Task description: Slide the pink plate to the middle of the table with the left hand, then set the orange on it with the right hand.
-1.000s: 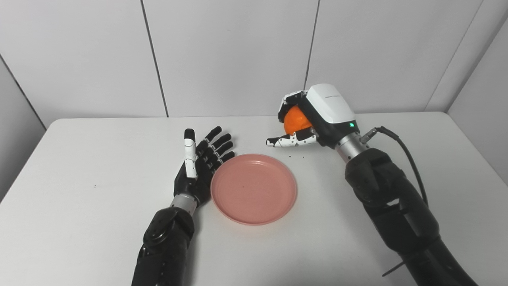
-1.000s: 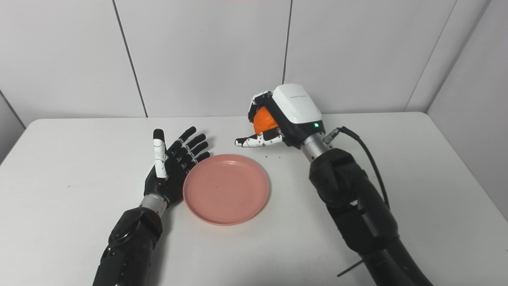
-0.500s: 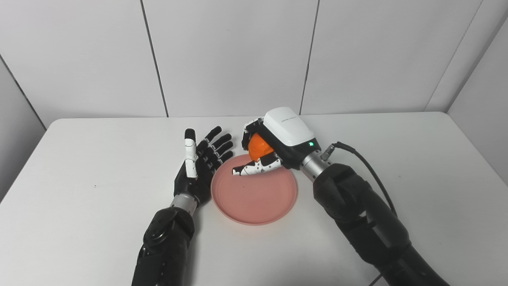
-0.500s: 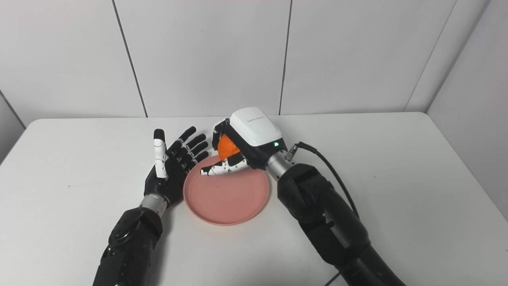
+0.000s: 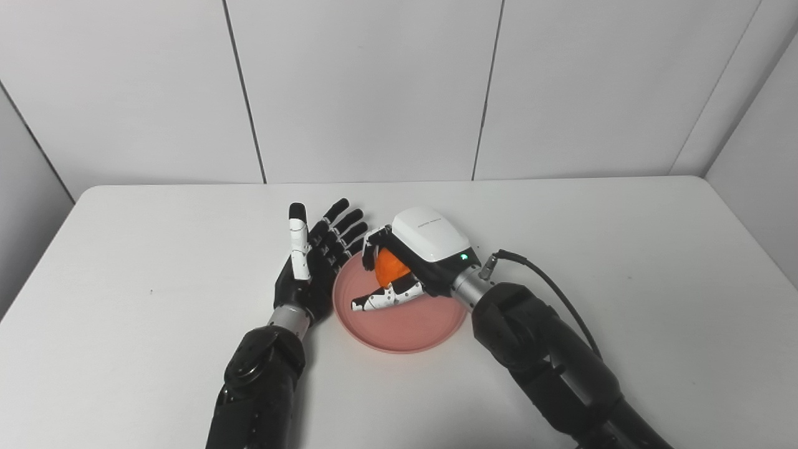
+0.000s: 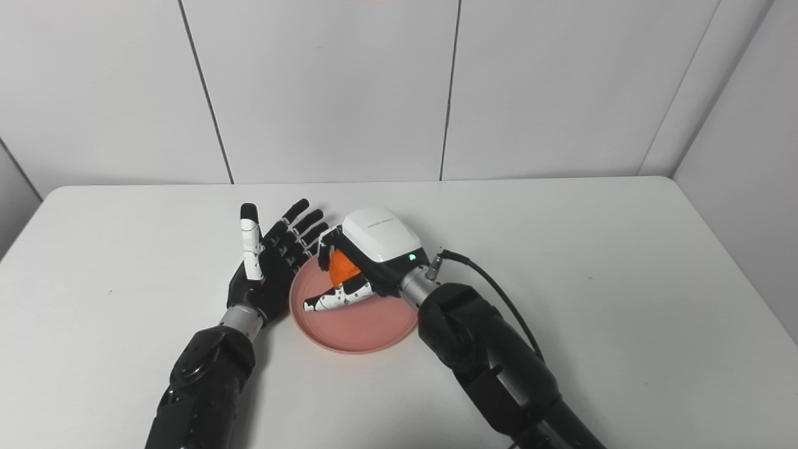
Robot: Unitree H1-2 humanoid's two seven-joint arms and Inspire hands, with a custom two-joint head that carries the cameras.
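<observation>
Left eye view, round pink plastic plate [image 5: 405, 324] mid-table, right hand [image 5: 408, 265] above it clamped on round orange fruit [image 5: 389, 267], right eye view, left hand [image 6: 271, 265] beside plate's left rim, fingers spread, holding nothing.

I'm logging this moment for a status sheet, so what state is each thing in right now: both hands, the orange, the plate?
left hand: open, fingers spread, holding nothing, beside the plate's left rim.
right hand: shut on the orange, over the plate.
orange: gripped in the right hand, not released; whether it touches the plate cannot be told.
plate: flat on the table, near its middle, partly covered by the right hand.
table: carries the plate.
</observation>
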